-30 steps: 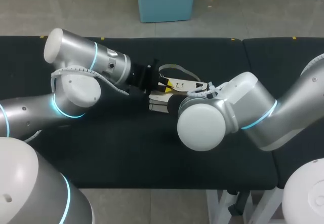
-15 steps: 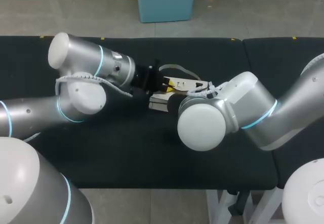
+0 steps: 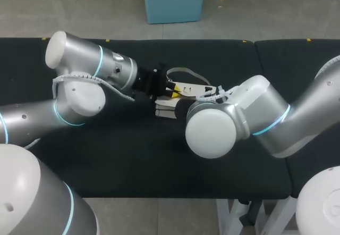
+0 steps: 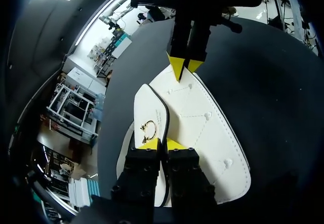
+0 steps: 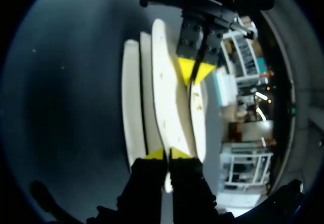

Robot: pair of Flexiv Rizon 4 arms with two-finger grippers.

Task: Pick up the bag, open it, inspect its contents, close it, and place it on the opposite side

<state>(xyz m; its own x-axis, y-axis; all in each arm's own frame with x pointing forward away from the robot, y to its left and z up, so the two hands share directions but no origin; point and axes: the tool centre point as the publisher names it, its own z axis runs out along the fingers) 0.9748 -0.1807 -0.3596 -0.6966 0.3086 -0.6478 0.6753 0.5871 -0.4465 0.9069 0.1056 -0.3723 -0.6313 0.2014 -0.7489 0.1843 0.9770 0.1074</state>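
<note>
A white quilted bag (image 3: pixel 166 106) lies at the middle of the black table, its grey strap (image 3: pixel 187 74) looping behind it. My left gripper (image 3: pixel 171 92) comes in from the left and is shut on the bag's flap edge. In the left wrist view its yellow tips (image 4: pixel 162 144) pinch the flap (image 4: pixel 151 110) beside a gold ring clasp (image 4: pixel 149 128), with the bag's body (image 4: pixel 207 127) ahead. My right gripper (image 4: pixel 185 68) pinches the bag's far edge. In the right wrist view my right gripper (image 5: pixel 167 154) is shut on one white layer (image 5: pixel 167 107), and my left gripper (image 5: pixel 195 71) faces it.
The black table (image 3: pixel 106 155) runs wide on both sides of the bag. A second black table (image 3: pixel 297 59) joins it at the right. My right arm's large wrist (image 3: pixel 212 128) covers the bag's right end in the head view.
My left arm swayed slightly to the right and back again. Both grippers and the bag stay almost where they were.
</note>
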